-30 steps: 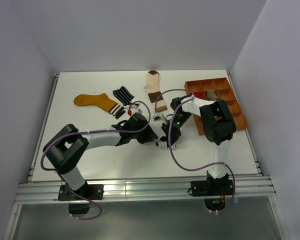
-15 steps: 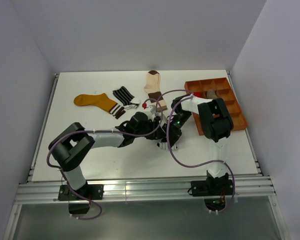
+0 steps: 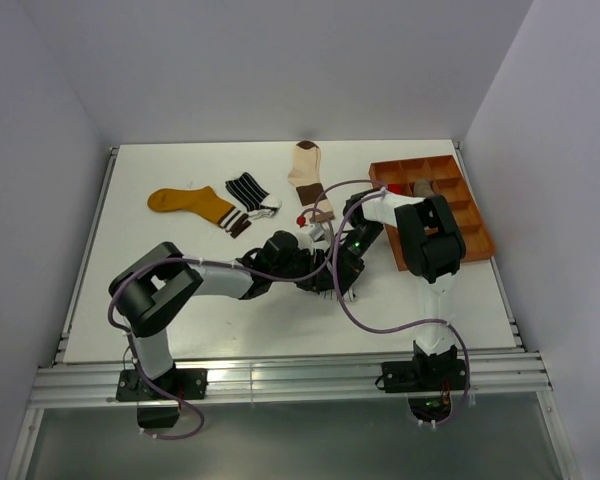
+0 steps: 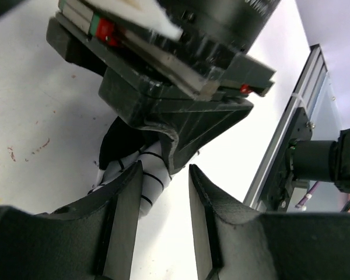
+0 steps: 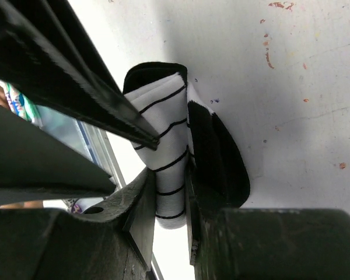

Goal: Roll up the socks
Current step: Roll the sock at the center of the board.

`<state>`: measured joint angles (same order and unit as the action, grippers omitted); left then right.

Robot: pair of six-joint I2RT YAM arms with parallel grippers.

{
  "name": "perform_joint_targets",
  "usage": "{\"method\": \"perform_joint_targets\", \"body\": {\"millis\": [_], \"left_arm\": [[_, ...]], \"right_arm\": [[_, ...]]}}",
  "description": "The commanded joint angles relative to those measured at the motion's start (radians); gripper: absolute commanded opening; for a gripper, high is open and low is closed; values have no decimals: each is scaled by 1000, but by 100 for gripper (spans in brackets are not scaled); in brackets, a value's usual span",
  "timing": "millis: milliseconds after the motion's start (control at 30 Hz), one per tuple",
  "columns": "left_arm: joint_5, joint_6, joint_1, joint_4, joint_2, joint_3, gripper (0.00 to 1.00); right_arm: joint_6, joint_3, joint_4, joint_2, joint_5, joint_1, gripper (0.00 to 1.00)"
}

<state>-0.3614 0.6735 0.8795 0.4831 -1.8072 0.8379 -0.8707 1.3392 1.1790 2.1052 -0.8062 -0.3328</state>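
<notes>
A white sock with thin black stripes and a black end [image 5: 170, 125] is rolled into a tight bundle on the table. My right gripper [image 5: 169, 184] is shut on this roll, pressing it down near the table's middle [image 3: 338, 286]. My left gripper [image 4: 164, 201] is open just beside it; the striped roll [image 4: 144, 178] shows between its jaws, beside the inner side of one of its fingers [image 4: 125, 216]. Three more socks lie flat at the back: mustard-yellow [image 3: 188, 203], black with white stripes [image 3: 246, 189] and cream with brown [image 3: 309, 176].
An orange-brown compartment tray [image 3: 477, 240] stands at the right edge, with a rolled bundle [image 3: 423, 187] in one of its far compartments. The two arms meet closely at the table's middle, cables looping over them. A metal rail runs along the near edge.
My left arm has swung right and forward until its gripper sits against the right gripper, and its jaws have widened slightly. The right gripper has held still on the roll.
</notes>
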Motion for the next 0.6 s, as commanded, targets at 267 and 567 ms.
{"method": "perform_joint_targets", "body": {"millis": [267, 567], "left_arm": [[76, -45, 10, -67, -32, 13, 39], [108, -58, 21, -172, -43, 49, 38]], "right_arm": [[16, 18, -81, 42, 105, 9, 11], [45, 25, -93, 45, 108, 14, 11]]}}
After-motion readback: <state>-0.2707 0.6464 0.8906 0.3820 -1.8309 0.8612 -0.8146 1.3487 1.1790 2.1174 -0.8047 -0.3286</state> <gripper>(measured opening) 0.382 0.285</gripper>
